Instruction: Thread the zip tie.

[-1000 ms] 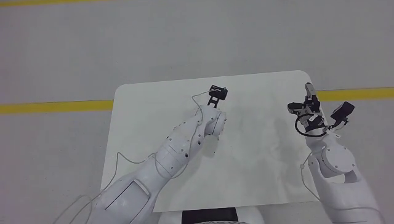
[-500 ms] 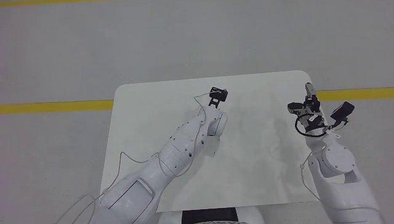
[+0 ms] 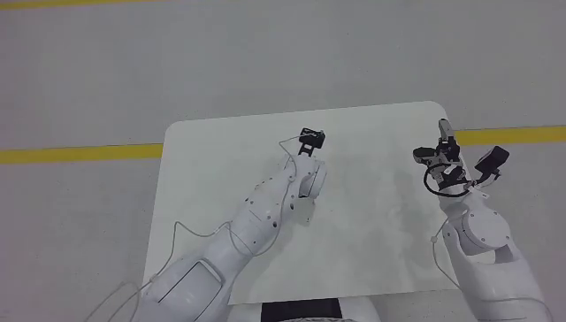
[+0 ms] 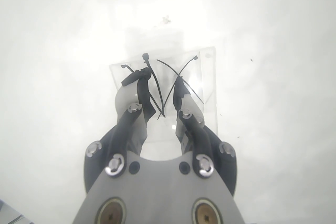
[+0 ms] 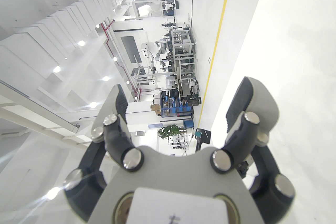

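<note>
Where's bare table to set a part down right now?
Widest free patch: table between the left arm and the right arm. Also the far corner outside the left arm. Crowded: under the left gripper, clear tray with zip ties. The right gripper sits at the table's edge.

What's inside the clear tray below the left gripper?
Black zip ties, crossing each other, lie in the tray. The fingers of the left gripper cover parts of them, so their count is unclear.
</note>
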`<action>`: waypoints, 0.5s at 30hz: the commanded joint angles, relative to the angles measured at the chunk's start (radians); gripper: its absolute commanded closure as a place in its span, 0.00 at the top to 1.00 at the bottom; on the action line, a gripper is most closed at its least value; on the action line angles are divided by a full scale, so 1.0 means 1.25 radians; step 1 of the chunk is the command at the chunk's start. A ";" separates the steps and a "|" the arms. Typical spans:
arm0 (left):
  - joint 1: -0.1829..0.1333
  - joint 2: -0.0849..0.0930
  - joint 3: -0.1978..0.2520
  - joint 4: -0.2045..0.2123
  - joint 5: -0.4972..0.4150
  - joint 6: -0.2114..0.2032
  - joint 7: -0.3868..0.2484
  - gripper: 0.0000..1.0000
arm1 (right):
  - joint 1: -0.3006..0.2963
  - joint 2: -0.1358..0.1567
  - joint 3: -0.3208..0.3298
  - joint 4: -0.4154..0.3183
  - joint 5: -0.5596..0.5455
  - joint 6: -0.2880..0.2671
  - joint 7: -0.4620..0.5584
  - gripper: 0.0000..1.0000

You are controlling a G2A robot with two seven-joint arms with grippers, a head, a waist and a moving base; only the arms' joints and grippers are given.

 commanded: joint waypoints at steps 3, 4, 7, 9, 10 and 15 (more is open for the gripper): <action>0.007 0.000 -0.007 -0.007 0.011 0.000 -0.003 0.20 | 0.000 0.000 0.000 0.000 0.000 0.000 0.000 1.00; 0.009 0.000 -0.009 -0.009 0.013 0.000 -0.004 0.20 | 0.000 0.000 0.000 0.000 0.000 0.000 0.000 1.00; 0.014 0.000 -0.013 -0.013 0.019 0.000 -0.007 0.20 | 0.000 0.000 0.000 0.000 0.000 0.000 0.000 1.00; 0.015 0.000 -0.014 -0.014 0.021 0.000 -0.008 0.20 | 0.000 0.000 0.000 0.000 0.000 0.000 0.000 1.00; 0.015 0.000 -0.015 -0.014 0.021 0.000 -0.009 0.20 | 0.000 0.000 0.000 0.000 0.000 0.000 0.000 1.00; 0.012 -0.002 -0.013 -0.008 0.018 0.000 -0.009 0.16 | 0.000 0.000 0.000 0.000 0.000 0.000 0.000 1.00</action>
